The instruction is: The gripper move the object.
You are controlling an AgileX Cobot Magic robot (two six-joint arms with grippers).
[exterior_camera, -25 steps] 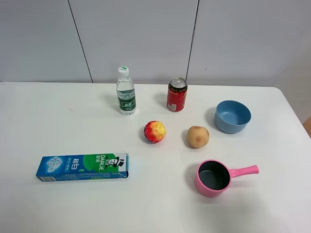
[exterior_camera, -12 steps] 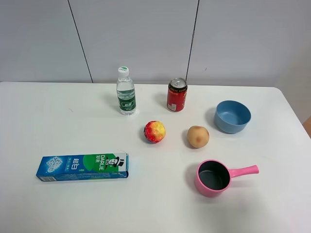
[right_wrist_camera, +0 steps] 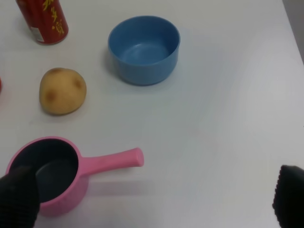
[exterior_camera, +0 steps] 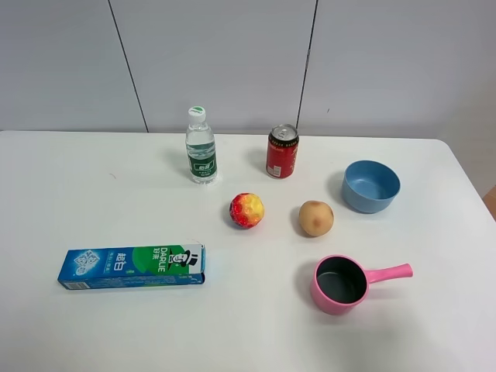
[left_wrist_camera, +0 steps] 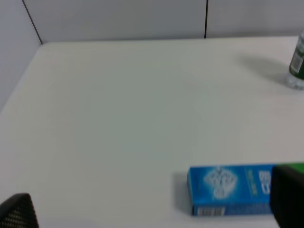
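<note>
White table (exterior_camera: 93, 186), tan fruit (exterior_camera: 316, 218) sitting between red ball (exterior_camera: 246, 210) and blue bowl (exterior_camera: 371, 186), pink pot (exterior_camera: 339, 284) nearby, right gripper (right_wrist_camera: 152, 202) spreading wide, left gripper's (left_wrist_camera: 152, 216) gap wide too

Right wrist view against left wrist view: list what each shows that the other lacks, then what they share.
Only the right wrist view shows the tan-brown fruit, the blue bowl, the pink pot with its handle, and the red can. Only the left wrist view shows the blue-green box and the edge of the water bottle. Both share the white table, and each catches its own claw's dark fingertips at the frame's edges, spread wide with nothing between them.
</note>
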